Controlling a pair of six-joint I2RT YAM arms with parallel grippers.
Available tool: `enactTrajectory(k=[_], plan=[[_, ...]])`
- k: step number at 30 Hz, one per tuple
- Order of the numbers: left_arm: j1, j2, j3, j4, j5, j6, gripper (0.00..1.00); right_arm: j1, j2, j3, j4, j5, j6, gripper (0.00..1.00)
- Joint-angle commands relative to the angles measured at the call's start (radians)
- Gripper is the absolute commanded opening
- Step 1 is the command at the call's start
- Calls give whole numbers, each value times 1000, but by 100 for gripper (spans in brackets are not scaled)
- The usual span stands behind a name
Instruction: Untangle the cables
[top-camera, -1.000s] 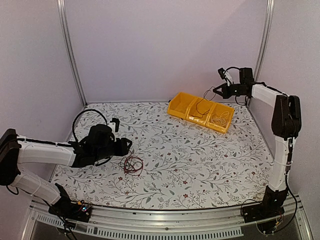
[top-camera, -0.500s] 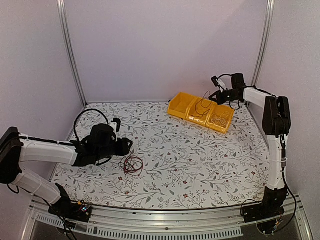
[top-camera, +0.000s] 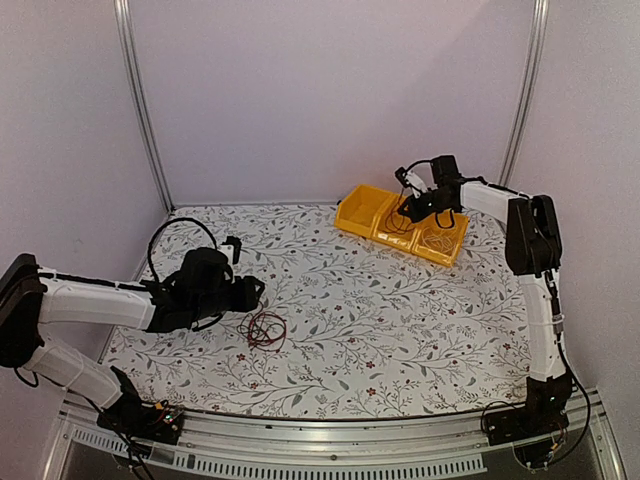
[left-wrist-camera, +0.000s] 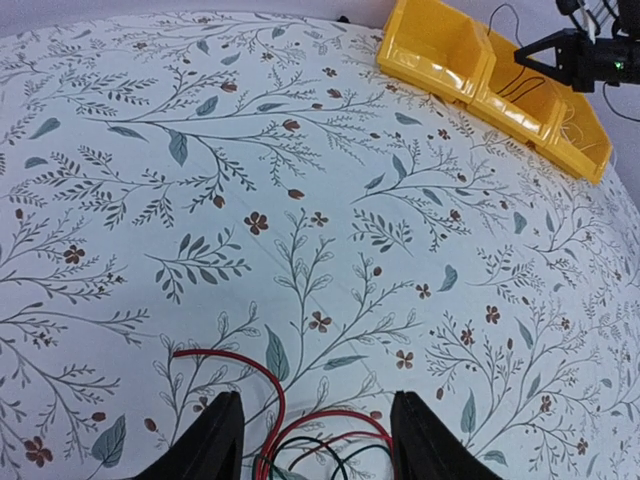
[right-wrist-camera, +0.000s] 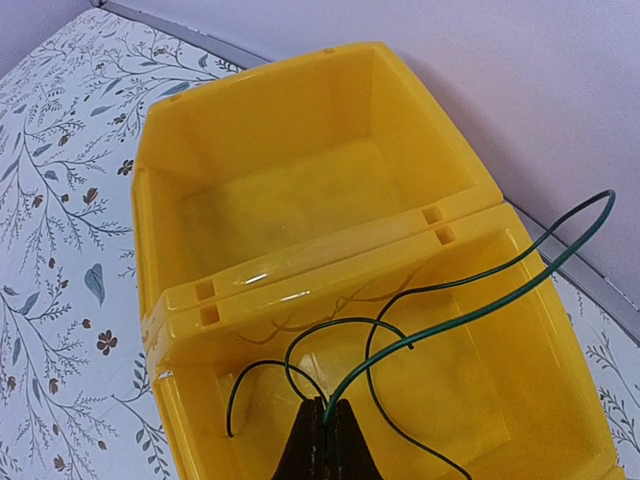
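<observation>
Cables (top-camera: 265, 328) | your right pincer (right-wrist-camera: 320, 408), clamped on green wire (right-wrist-camera: 440, 322), has swung over middle bin (right-wrist-camera: 525, 345) | left pincer (left-wrist-camera: 315, 440) agape astride them

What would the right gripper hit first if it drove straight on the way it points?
Most likely the floor of the middle yellow bin. The right gripper, shut on a green cable, points down into it, just short of the wall shared with the empty bin. Depth is unclear.
</observation>
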Motion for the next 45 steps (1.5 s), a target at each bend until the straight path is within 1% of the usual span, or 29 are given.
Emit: enactTrajectory(k=[1,6,7,9,10,11,20,23,25,27,31,32,36,39,42,45], plan=[[7,6,16,0,-19,3,52,3,-5,-2,-11,99,34,0],[7,15,16,9,-13,-3,51,19,-46,-33,-58,111,49,0],[7,16,18,7,-11,-5,51,22,-59,-35,-73,111,53,5],[7,13,17,7,-10,-6,51,24,-87,-35,-105,106,57,19],[7,10,15,6,-11,-8,51,25,-102,-35,-122,103,60,25],[7,7,12,7,-13,-11,51,25,-130,-35,-137,102,61,28],[7,11,-6,16,-21,-19,52,24,-343,-38,-252,174,49,44],[8,21,8,8,-22,-10,51,24,-390,-43,-277,188,43,45],[8,26,27,-11,-26,3,51,24,-428,-72,-264,174,42,45],[9,24,51,-55,-45,9,51,25,-477,-132,-228,121,40,46],[9,7,101,-189,-82,0,51,25,-609,-314,-139,-94,-3,45],[9,-1,105,-243,-86,-4,51,25,-662,-371,-106,-137,-7,45],[8,-31,101,-348,-79,-32,48,25,-824,-622,71,-281,-3,45],[6,-47,89,-422,-55,-54,45,25,-930,-811,230,-365,42,45],[4,-68,61,-438,9,-63,46,25,-964,-906,308,-462,67,45],[3,-83,44,-458,22,-74,49,25,-966,-989,392,-529,111,44]])
